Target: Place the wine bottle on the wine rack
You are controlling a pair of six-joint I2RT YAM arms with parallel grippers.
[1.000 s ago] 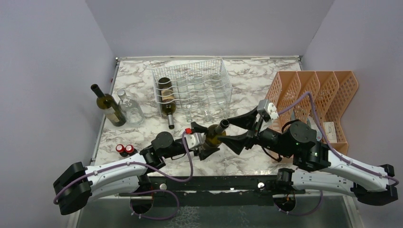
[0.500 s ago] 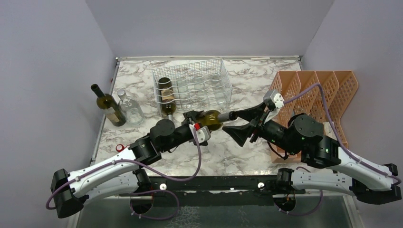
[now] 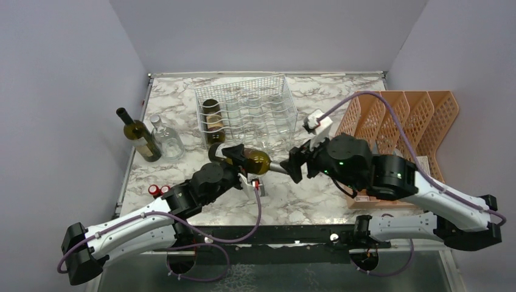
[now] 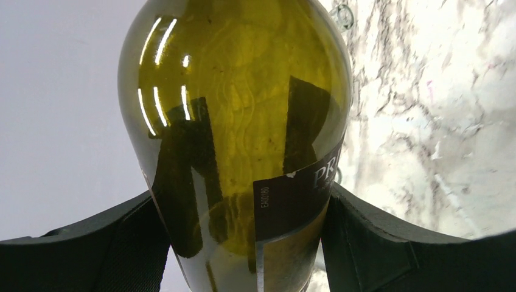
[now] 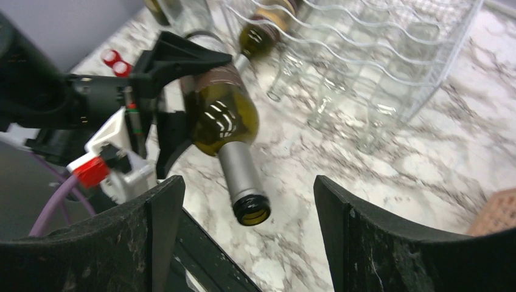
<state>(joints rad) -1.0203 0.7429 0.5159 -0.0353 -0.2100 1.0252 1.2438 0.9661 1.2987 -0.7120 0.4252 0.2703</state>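
Olive-green glass catches the light. The bottle (image 3: 258, 162) is up off the table (image 3: 316, 201), lying nearly level just in front of the rack (image 3: 246, 109) and not in it. The left gripper (image 3: 239, 159) is clamped round its body. In the left wrist view the bottle (image 4: 243, 134) fills the frame, with a black finger (image 4: 91, 249) pressed against each side at the dark label. Its grey-capped neck points right, towards the right gripper (image 3: 294, 165), whose jaws stand wide apart.

From the right wrist view, the mouth of the bottle (image 5: 222, 115) sits between the two spread fingers (image 5: 389, 237) and a little ahead of them, touching neither. The same view shows the left gripper (image 5: 182, 97) pinching the body from either side, marble showing under the neck.

The rack (image 5: 365, 55) is white wire and stands towards the back of the table. A second bottle (image 3: 212, 118) lies in its leftmost cradle, neck end towards the near side.

Left of the rack, a dark bottle (image 3: 137, 135) and a clear bottle (image 3: 165, 139) stand upright close together; I cannot tell if they touch. Two red caps (image 3: 158, 190) sit by the left arm, near the table's left edge. An orange tray (image 3: 407, 121) stands along the right side, behind the right arm.
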